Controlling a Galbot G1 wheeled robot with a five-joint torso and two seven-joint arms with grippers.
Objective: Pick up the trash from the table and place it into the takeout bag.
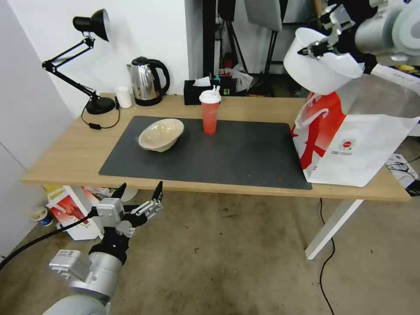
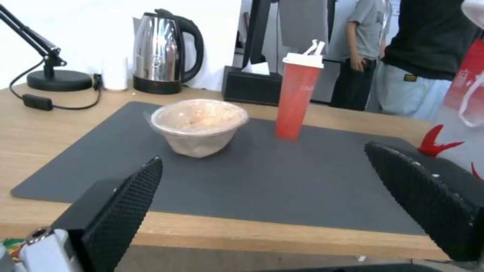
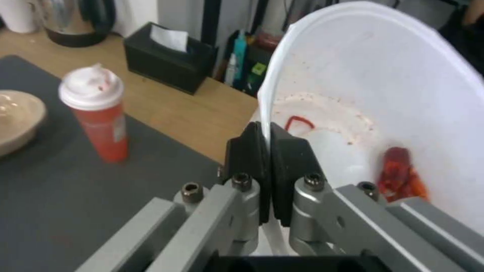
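Observation:
My right gripper is shut on the rim of the large white plastic bowl, holding it tilted in the air above the takeout bag. Red crayfish scraps lie inside the bowl. The red lidded drink cup stands upright on the dark grey mat. The shallow beige bowl rests on the mat left of the cup. My left gripper hangs open in front of the table's front edge, left of centre.
At the back of the wooden table stand a black desk lamp, a small white cup, a steel kettle and a black tissue box. A smaller white and red bag sits on the floor under the table's left end.

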